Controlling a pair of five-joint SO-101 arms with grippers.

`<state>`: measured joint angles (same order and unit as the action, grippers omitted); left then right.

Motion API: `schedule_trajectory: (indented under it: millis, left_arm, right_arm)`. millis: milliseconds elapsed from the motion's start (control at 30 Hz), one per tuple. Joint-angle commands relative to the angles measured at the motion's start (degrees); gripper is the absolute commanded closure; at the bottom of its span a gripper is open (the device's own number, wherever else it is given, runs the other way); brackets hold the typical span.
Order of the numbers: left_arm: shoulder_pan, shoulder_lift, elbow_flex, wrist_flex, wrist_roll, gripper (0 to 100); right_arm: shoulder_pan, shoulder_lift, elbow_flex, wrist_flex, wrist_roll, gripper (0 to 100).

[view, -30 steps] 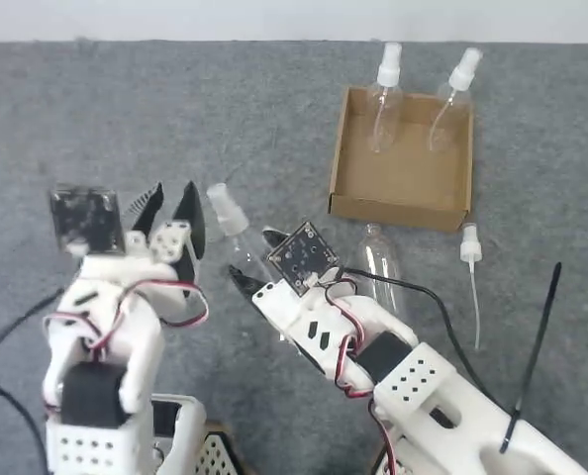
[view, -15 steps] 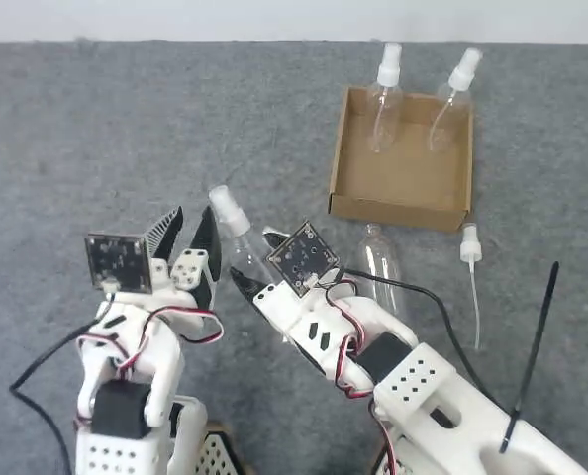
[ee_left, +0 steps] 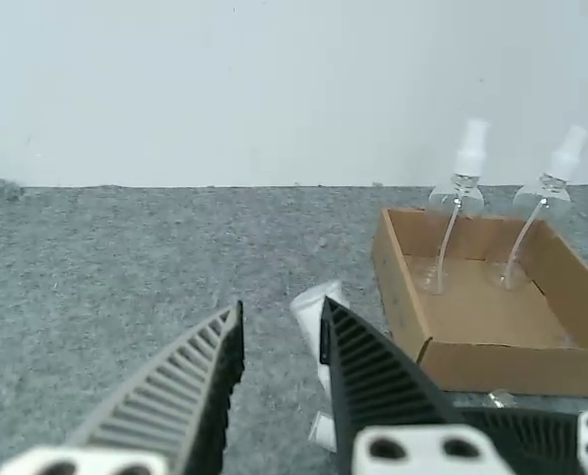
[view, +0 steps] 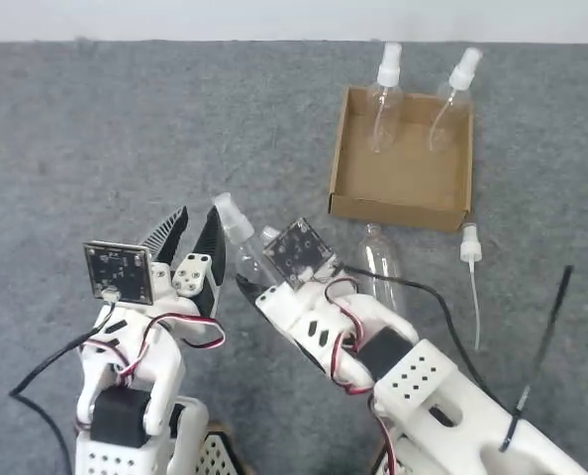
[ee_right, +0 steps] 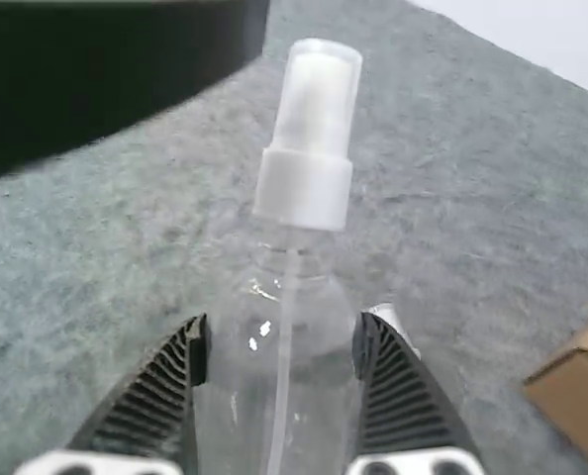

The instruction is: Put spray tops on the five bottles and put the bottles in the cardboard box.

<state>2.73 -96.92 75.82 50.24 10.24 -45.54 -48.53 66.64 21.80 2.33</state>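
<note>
**tinker_jo:** Grey felt-like surface [view: 116, 119], white wall behind. What changed in the last second is that the left end effector [ee_left: 280, 313] has come down a little. Its inner finger now sits just beside the spray top [ee_right: 309, 148] of the capped bottle [ee_right: 279, 356]. It's partly open and holding nothing.

**mk_bots:** And the other one?

**tinker_jo:** The right end effector [ee_right: 279, 322] looks clamped on that bottle's body, one finger on each flank. The neck and top poke out past its tips toward the left end effector. It has crept back a touch too.

**mk_bots:** So is it a hand-off?

**tinker_jo:** My guess is either that, or the left one is coming to tighten the top while the right one steadies the bottle. The top already looks seated, so this bottle should be close to box-ready.

**mk_bots:** How does the bottle look?

**tinker_jo:** Clear plastic with rounded shoulders, a white pump collar under a pale cap, and a thin dip tube running down inside. It's probably light and slippery, so a hard squeeze could pop it out sideways.

**mk_bots:** And the rest?

**tinker_jo:** The cardboard box [view: 398, 211] is well beyond the right end effector, with two finished bottles [view: 383, 114] leaning on its far wall. A bare bottle [view: 378, 259] lies just beside the right end effector on the box side. A loose spray top [view: 469, 247] lies farther out past it.
</note>
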Motion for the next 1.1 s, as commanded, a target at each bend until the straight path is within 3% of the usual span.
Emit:
schedule_trajectory:
  millis: [0, 200, 400, 567, 800, 1067]
  left_arm:
    - [-0.18, -1.05, -0.66, 0.35, 0.26, 88]
    - [0.70, -0.97, -3.30, 3.34, -3.34, 88]
    - [6.24, -0.97, -3.47, 3.96, -7.38, 87]
    - [10.20, -1.23, -3.56, 5.10, -7.56, 75]
    - [10.37, -1.05, -3.38, 4.66, -7.47, 71]
    - [10.11, -1.05, -3.21, 4.04, -7.47, 71]
  right_arm:
    - [6.64, -2.07, -8.26, 3.38, -0.62, 99.3]
    - [14.29, -1.63, -17.23, 3.38, -0.70, 99.3]
    - [14.20, -1.27, -24.35, 3.82, -0.62, 99.3]
    - [11.65, -0.31, -25.41, 3.82, -0.62, 99.3]
    - [8.13, 5.23, -29.36, 4.00, -0.62, 99.3]
    - [4.53, 4.88, -39.82, 21.85, -0.70, 99.3]
